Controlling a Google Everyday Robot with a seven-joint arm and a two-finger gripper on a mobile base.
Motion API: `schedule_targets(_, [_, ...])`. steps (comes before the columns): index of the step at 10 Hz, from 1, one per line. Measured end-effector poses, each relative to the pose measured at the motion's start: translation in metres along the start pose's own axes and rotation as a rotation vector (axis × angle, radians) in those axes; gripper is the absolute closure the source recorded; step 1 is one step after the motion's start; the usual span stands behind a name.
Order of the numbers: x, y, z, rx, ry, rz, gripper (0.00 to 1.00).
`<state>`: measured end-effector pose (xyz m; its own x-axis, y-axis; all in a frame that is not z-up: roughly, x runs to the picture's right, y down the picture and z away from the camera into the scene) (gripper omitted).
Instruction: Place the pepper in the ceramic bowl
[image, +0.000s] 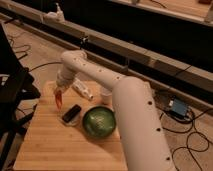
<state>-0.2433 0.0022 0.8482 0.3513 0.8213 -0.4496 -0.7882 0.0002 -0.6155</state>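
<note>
Claw (59, 90) hangs over the far left part of the desk (50, 145), at the end of a fat white arm (125, 105) that sweeps in from the lower right and bends back toward the left. Pepper (58, 99) dangles right under the claw, orange-red and pointing down, its top pinched between the fingers and its tip clear of the wood. Just below and to the right of the claw sits a black block (71, 113), resting on a small clear round thing on the desk, near the pepper's tip but apart from it. Further right of the block, and lower than the claw, is the bowl (98, 121), dark green with rippled rings inside, sitting close to the arm's thick segment; the bowl holds nothing that can be seen. Straight right of the claw, a white bottle (83, 91) lies on its side, slanting down to the right. Beyond the bottle, further right again, a small white cup (105, 94) stands upright, tucked against the arm. So the pepper is up in the air at the left side, well apart from the bowl, with the block between them. Off the desk, left of the claw, a dark frame (12, 90) stands on the floor, and black cables (190, 135) trail across the floor far to the right.
</note>
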Motion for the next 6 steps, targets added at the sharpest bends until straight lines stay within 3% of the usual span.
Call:
schedule_targets(2, [0.022, -0.029, -0.039, 0.044, -0.046, 0.075, 1.00])
schedule_targets(3, [0.029, -0.037, -0.046, 0.056, -0.052, 0.096, 1.00])
schedule_targets(4, [0.053, -0.061, -0.064, 0.092, -0.061, 0.160, 1.00])
schedule_targets(6, [0.097, -0.095, -0.081, 0.148, -0.043, 0.259, 1.00])
